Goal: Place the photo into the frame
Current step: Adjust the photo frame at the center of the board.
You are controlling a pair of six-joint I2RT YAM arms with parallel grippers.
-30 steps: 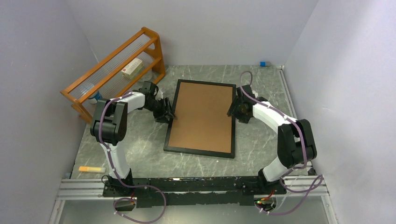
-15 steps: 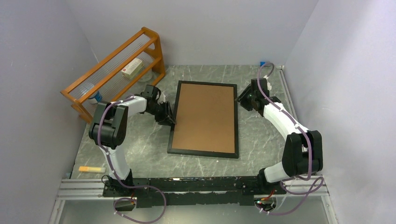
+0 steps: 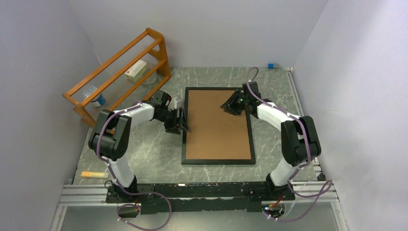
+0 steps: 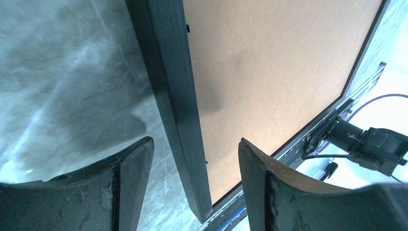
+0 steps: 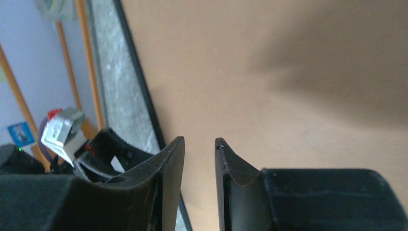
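At the far left of the table (image 3: pixel 144 149), against the wall: an orange wooden rack (image 3: pixel 120 62), set slantwise across the corner, with a white box (image 3: pixel 136 70) on its wire shelf and a blue-labelled tin (image 3: pixel 98 101) at its left end. Nearer the bases, by the left edge, a small orange stick (image 3: pixel 94 174) lying flat, well apart from everything else.

Just right of the rack, the left gripper (image 3: pixel 182 122), reaching in low from the left. Fingers (image 4: pixel 130 183) spread wide — one on the table side, the other over the board, with the black left border of the frame (image 4: pixel 173 96) running up between them in the left wrist view. Contact with the border: cannot tell.

In the middle, the frame (image 3: pixel 219 162) itself: flat on the table, back side up, long sides running away from the bases, thin black border around a brown backing board (image 3: pixel 216 130) filling it. Front side hidden in every view.

Over the far right part of the board, the right gripper (image 3: pixel 226 106), pointing left and down. Fingers (image 5: pixel 168 163) drawn nearly together — only a narrow slit between the tips, nothing in it. Tips well above the board, not touching it.

Farther right, at the foot of the back wall, a small blue object (image 3: pixel 271 66).
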